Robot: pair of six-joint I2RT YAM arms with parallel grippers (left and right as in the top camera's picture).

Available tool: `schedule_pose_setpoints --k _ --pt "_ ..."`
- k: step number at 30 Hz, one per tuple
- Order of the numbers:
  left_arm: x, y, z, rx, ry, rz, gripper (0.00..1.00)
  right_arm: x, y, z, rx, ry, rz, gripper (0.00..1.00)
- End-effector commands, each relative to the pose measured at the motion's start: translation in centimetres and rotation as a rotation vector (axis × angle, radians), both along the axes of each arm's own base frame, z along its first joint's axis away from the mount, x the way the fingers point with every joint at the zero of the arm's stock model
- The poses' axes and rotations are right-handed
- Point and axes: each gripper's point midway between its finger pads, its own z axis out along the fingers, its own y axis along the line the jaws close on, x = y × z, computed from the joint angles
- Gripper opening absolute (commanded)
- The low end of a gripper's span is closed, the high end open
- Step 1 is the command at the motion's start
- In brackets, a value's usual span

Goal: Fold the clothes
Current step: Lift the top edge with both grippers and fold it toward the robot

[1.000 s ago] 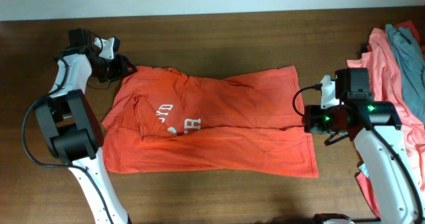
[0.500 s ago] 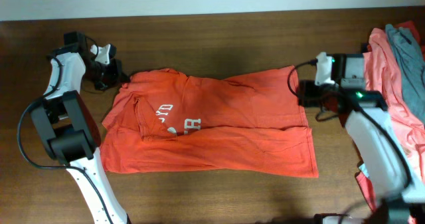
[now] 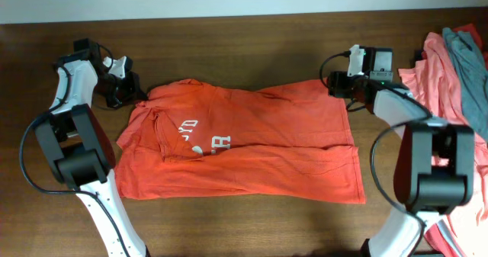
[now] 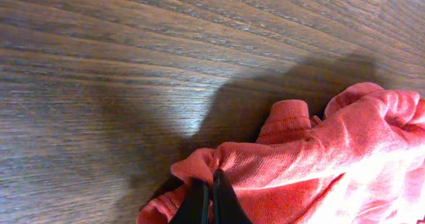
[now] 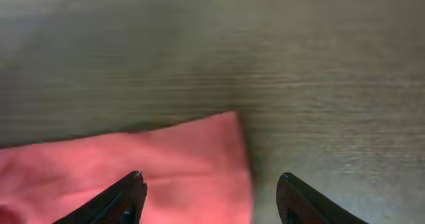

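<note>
Over the counter point(image 3: 244, 36) our released right claw point(image 5: 210, 181) now reaches the T-shirt point(image 3: 252, 135) corner, left claw point(image 4: 210, 184) clenching the other end; we can fold.

Bears, on a dark brown wood-grained table point(image 3: 244, 36), an orange-red T-shirt point(image 3: 252, 146) spread across the middle, print side up, with the white lettering on its left half, collar end to the left and hem to the right, wrinkled and creased lengthwise. Holds at the far right edge a heap of salmon-pink shirts point(image 3: 435, 66), topped by a grey garment point(image 3: 469, 59), near the T-shirt's hem but apart from it. Shows up close a hem corner point(image 5: 199, 157) lying flat against the grain, wood on two sides of it.
</note>
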Motion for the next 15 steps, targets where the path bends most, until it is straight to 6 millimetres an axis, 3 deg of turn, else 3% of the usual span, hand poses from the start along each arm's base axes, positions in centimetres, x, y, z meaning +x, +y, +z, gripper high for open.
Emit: schedule_pose_setpoints --k 1,15 --pt "0.1 0.5 -0.5 0.014 0.012 0.011 0.01 1.3 -0.9 -0.2 0.014 -0.024 -0.023 0.68" --pt "0.0 0.5 -0.5 0.014 0.014 0.011 0.01 2.5 0.2 -2.8 0.079 -0.027 0.001 0.67"
